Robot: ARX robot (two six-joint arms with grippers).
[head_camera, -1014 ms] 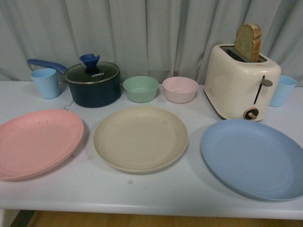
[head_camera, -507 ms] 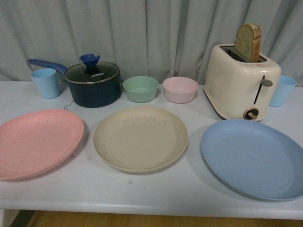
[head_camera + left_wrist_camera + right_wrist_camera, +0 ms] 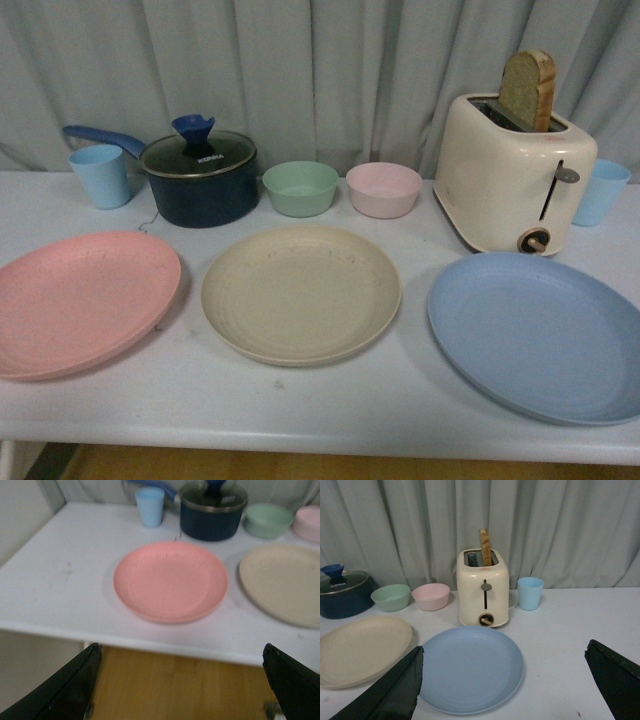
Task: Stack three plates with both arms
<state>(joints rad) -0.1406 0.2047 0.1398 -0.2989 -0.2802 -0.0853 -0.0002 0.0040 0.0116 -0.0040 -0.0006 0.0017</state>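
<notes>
Three plates lie in a row on the white table [image 3: 300, 410], none touching: the pink plate [image 3: 82, 300] at the left, the beige plate [image 3: 300, 292] in the middle, the blue plate [image 3: 540, 332] at the right. No arm shows in the front view. My left gripper [image 3: 182, 685] is open and empty, held off the table's front edge, short of the pink plate [image 3: 171, 580]. My right gripper [image 3: 505, 682] is open and empty short of the blue plate [image 3: 470, 667]. The beige plate also shows in both wrist views [image 3: 285, 582] [image 3: 362, 647].
Behind the plates stand a light blue cup [image 3: 100, 175], a dark blue lidded pot [image 3: 198, 178], a green bowl [image 3: 300, 187], a pink bowl [image 3: 383, 188], a cream toaster [image 3: 510, 180] with a bread slice, and a second blue cup [image 3: 601, 192]. A grey curtain hangs behind.
The front view has shifted a few pixels; the plates and other things have not moved on the table.
</notes>
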